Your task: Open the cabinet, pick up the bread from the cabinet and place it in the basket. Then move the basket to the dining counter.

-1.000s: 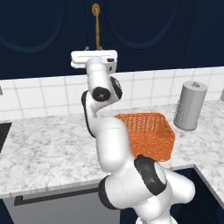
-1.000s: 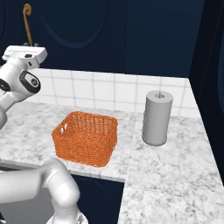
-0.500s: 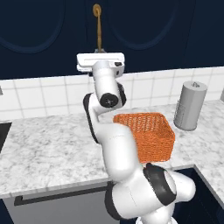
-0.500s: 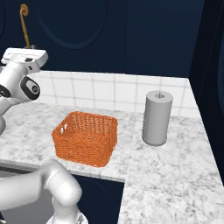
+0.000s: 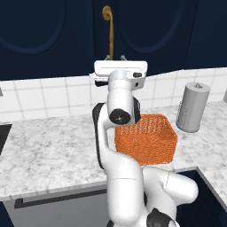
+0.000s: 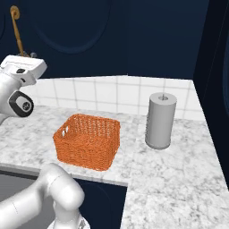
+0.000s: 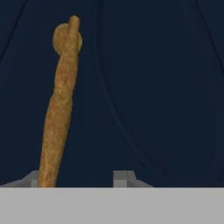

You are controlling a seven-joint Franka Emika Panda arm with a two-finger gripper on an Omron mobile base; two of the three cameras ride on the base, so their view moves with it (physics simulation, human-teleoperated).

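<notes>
The dark navy cabinet (image 5: 53, 35) fills the wall above the counter, and one of its doors is slightly open. Its long brass handle (image 5: 108, 31) (image 6: 17, 31) (image 7: 59, 113) hangs straight above my hand. My gripper (image 5: 114, 57) (image 6: 27, 55) (image 7: 78, 178) is raised to the handle's lower end. The jaws stand apart: the handle lies against the left fingertip (image 7: 33, 179), well clear of the right one. The orange woven basket (image 5: 146, 137) (image 6: 87, 141) sits empty on the counter below. The bread is hidden. I cannot pick out the dining counter for sure.
A grey cylinder (image 5: 192, 106) (image 6: 159, 120) stands on the marbled counter (image 5: 48, 150) to the right of the basket. The counter turns toward me at the right (image 6: 179, 188) over a dark navy front. A grey drawer front with a black bar (image 5: 53, 197) lies below the near edge.
The hand has shifted a little right and lower in the left base view, and the elbow swung with it. The brass handle has shifted slightly too. The basket and cylinder have not moved.
</notes>
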